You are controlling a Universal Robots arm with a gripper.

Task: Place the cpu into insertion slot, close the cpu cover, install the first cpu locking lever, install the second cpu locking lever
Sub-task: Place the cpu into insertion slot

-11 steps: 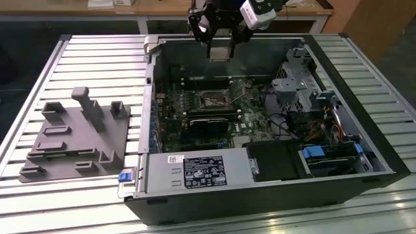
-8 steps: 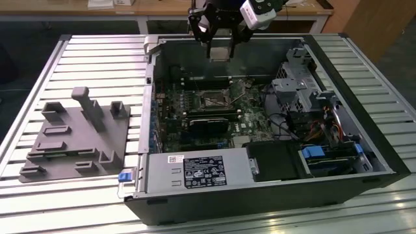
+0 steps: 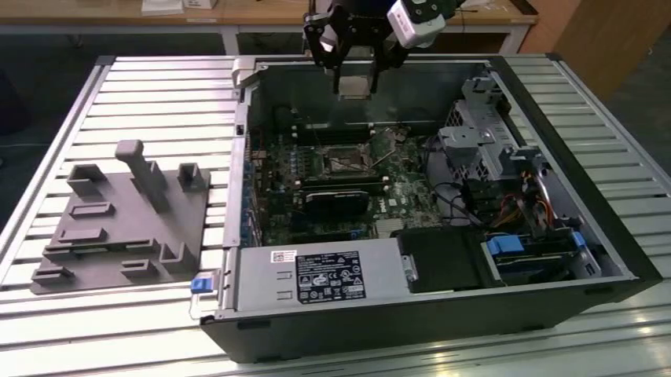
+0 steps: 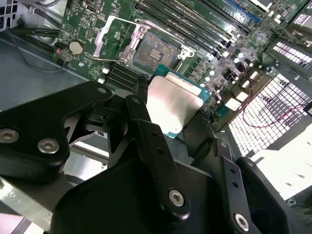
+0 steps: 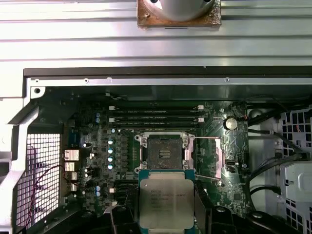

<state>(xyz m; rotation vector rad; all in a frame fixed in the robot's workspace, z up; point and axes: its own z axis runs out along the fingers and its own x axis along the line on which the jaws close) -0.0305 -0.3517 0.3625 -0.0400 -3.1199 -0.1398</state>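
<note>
Up over the open black computer case (image 3: 419,314), the gripper (image 3: 354,77) has its dark jaws pinched on the cpu (image 5: 165,200), a thin square chip with a matte silver-grey face and a green edge. On the green motherboard (image 5: 92,146) below lies the insertion slot (image 5: 165,151), a dark square inside a silvery rim, uncovered. The cpu cover (image 4: 103,34), a thin shiny metal frame, stands flipped open beside it.

The cpu (image 5: 163,202), pale silver-grey, is gripped by its edges and held well clear of the insertion slot (image 5: 163,149). That's left empty, with the cpu cover (image 4: 101,39) flipped open alongside.
</note>
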